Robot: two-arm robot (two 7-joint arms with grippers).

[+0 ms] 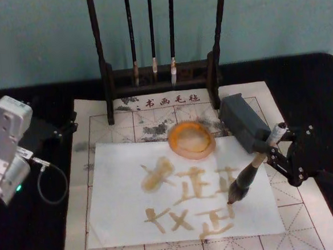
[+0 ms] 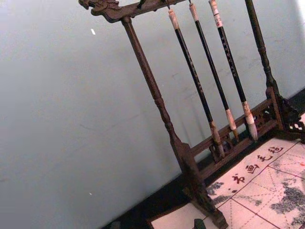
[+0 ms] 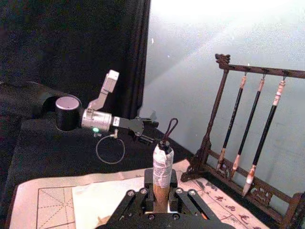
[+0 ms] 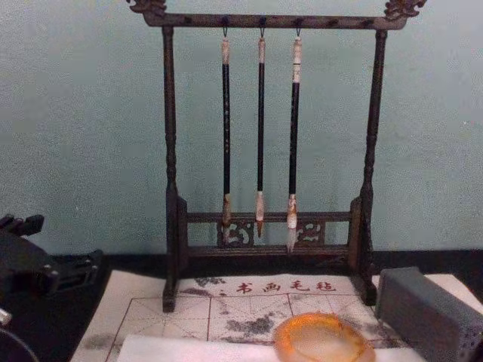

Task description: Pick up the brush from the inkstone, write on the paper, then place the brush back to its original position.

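My right gripper (image 1: 269,150) is shut on the brush (image 1: 247,176), gripping its pale handle near the whitish end. The brush slants down to the left, and its dark tip meets the paper (image 1: 119,180) at the right end of the upper row. Several amber strokes in two rows mark the white sheet. The inkstone (image 1: 191,139), an orange-rimmed dish, sits at the paper's far edge with nothing on it; the chest view shows the inkstone (image 4: 323,339) low in front. In the right wrist view the brush handle (image 3: 163,167) rises between the closed fingers. My left gripper (image 1: 61,131) is parked far left, off the mat.
A dark wooden rack (image 1: 154,74) with three slim hanging brushes stands at the back. A grey block (image 1: 243,122) lies just right of the inkstone, close behind the right gripper. The beige gridded mat (image 1: 97,115) lies under the paper. A cable loop (image 1: 50,182) lies by the left arm.
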